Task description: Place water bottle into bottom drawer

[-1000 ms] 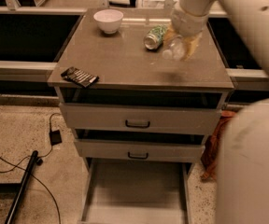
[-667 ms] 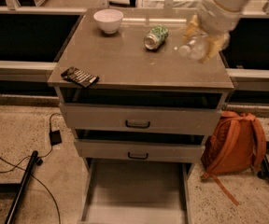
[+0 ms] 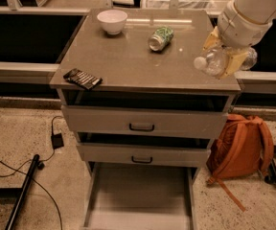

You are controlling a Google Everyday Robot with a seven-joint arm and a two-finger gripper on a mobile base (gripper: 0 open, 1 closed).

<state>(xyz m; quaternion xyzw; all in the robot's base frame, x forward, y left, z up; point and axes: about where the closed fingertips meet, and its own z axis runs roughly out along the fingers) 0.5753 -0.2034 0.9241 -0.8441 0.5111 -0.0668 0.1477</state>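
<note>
My gripper (image 3: 226, 56) hangs over the right edge of the cabinet top, shut on the water bottle (image 3: 213, 61). The bottle is clear plastic with a white cap and lies sideways between the yellow fingers (image 3: 237, 60), cap pointing left, lifted off the surface. The bottom drawer (image 3: 139, 195) is pulled open below, a wide grey tray with a bare floor. A green patterned soda can (image 3: 160, 37) lies on its side on the top, left of the gripper.
A white bowl (image 3: 112, 21) stands at the back left of the cabinet top (image 3: 123, 61). A dark flat packet (image 3: 83, 78) lies at the front left edge. An orange backpack (image 3: 241, 145) leans beside the cabinet on the right. Cables and a black pole lie on the floor at left.
The gripper has carried the bottle from near the can rightward and toward the front, out to the right edge of the top. The arm no longer blocks the lower right.
</note>
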